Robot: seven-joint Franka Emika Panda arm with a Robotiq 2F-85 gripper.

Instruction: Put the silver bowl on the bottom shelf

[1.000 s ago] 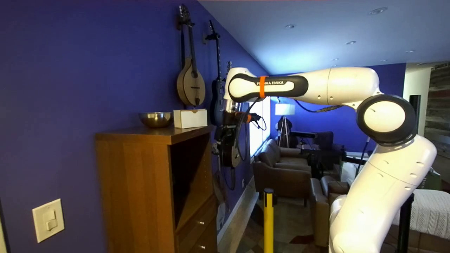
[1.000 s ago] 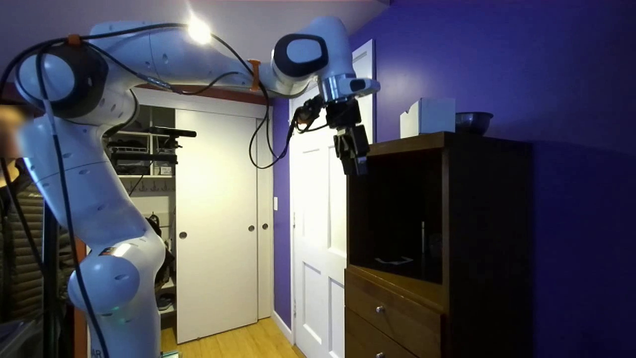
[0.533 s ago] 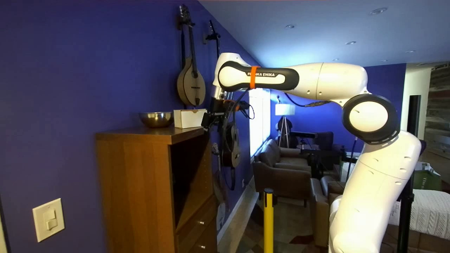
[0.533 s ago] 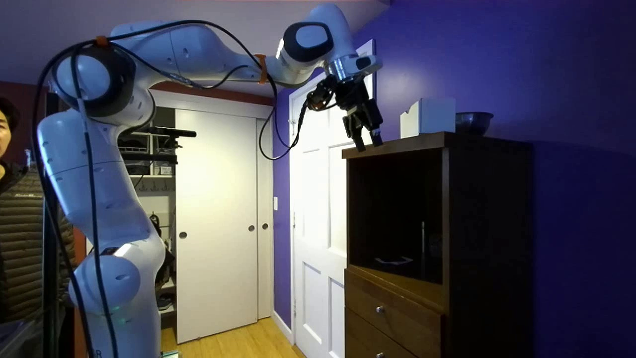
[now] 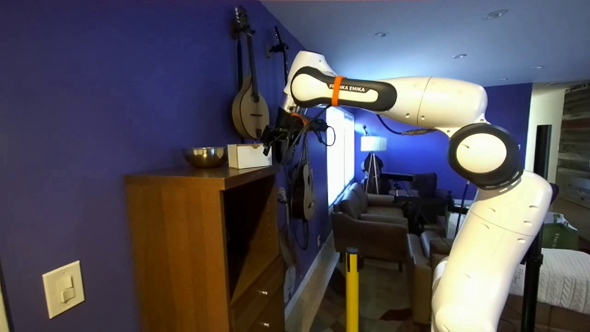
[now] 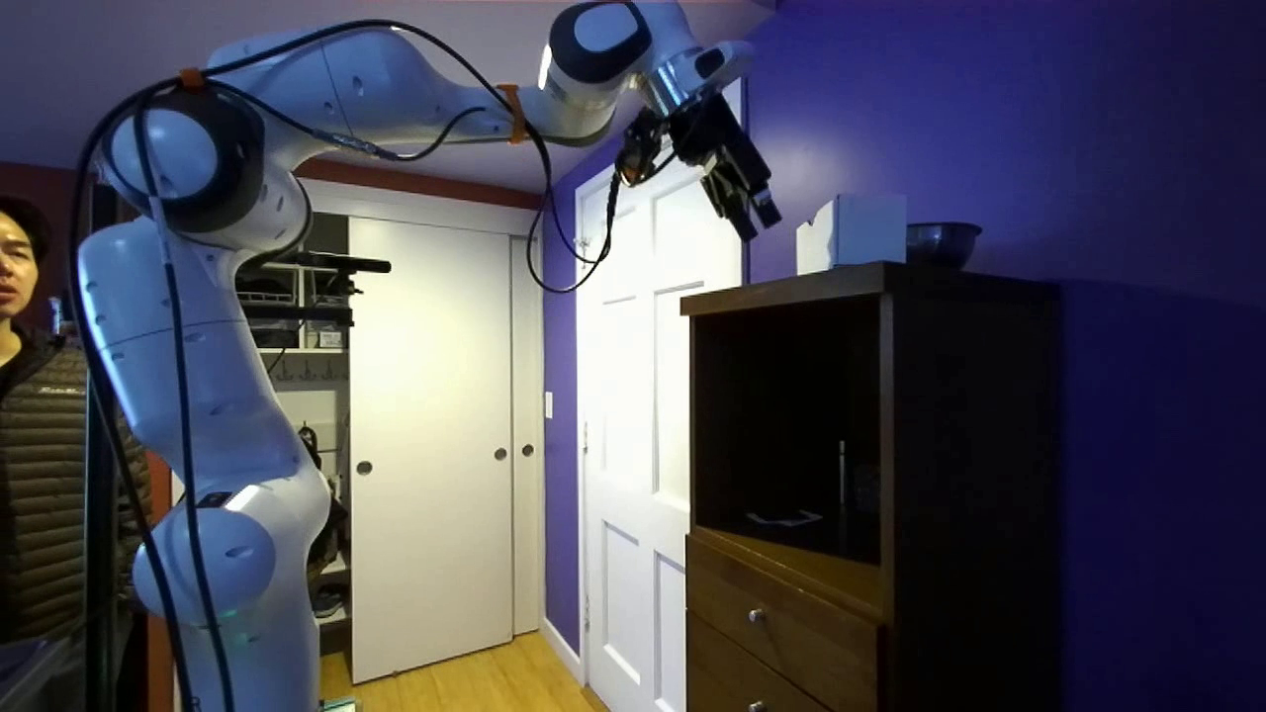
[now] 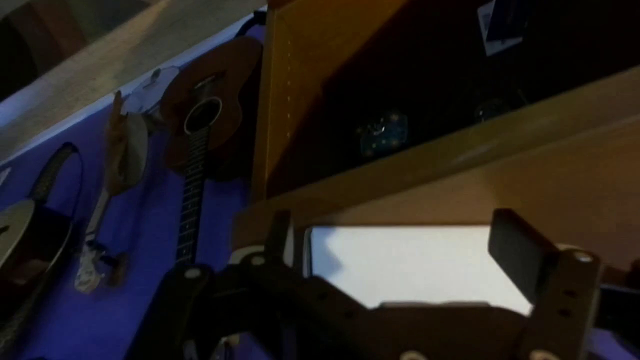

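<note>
A: Silver bowl: position?
B: Upright on the cabinet top, just beside the white box; contact between them unclear.
A: Fingers relative to it?
B: Wide apart in wrist view; in both exterior views the gripper hangs away from the bowl, box between.

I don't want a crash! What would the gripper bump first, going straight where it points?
Probably the white box, seen between the open jaws; depth is unclear, maybe the cabinet edge.
</note>
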